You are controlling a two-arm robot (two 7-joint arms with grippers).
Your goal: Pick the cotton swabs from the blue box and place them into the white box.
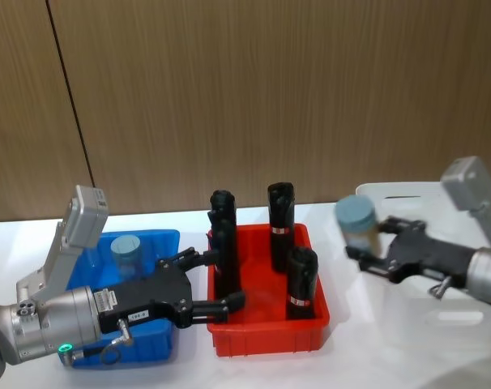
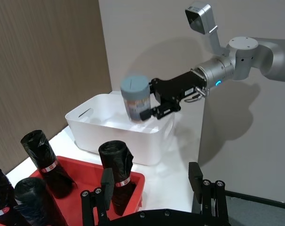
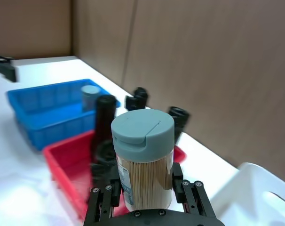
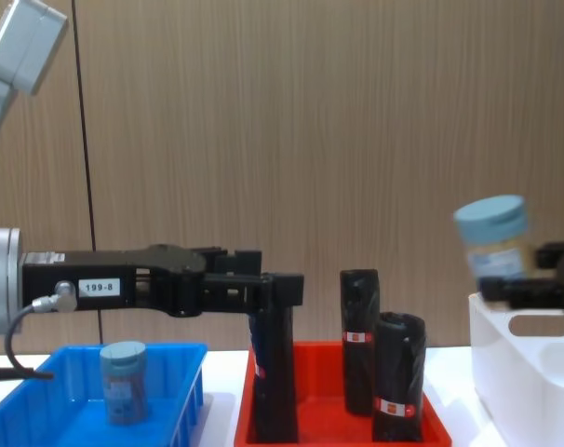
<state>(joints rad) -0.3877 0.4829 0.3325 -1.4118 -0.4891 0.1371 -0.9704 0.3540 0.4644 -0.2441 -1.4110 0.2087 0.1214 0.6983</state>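
**Right claw and load.** My right claw point(image 1: 373, 241) is clamped on a swab jar point(image 1: 357, 223), fingers on its clear body and the grey-blue lid left free. It sits right of centre in the head view. In the right wrist view, the jar point(image 3: 143, 160) stands upright between the fingers point(image 3: 187, 186), long axis vertical and swabs visible through the wall.

**Deciding relation.** The white box point(image 1: 440, 324) lies to the lower right of the jar. In the chest view, at the right edge, the jar point(image 4: 493, 237) hangs above the box's left rim point(image 4: 524, 363) and apart from it. I judge it has to travel further right over the opening before going down (the rim looks like the one snag).

**Left side.** My left claw point(image 1: 217, 279) is spread wide and empty at lower centre, over the border between the blue box point(image 1: 160, 239) and the red tray point(image 1: 270, 336) of black rolls point(image 1: 280, 215). A second jar point(image 1: 125, 255) stands upright in the blue box, and this claw is the nearer one to it.

**Hidden.** The white box's floor is hard to make out, and the chest view cuts off its right side. I cannot tell how far inside the rim the jar hangs.
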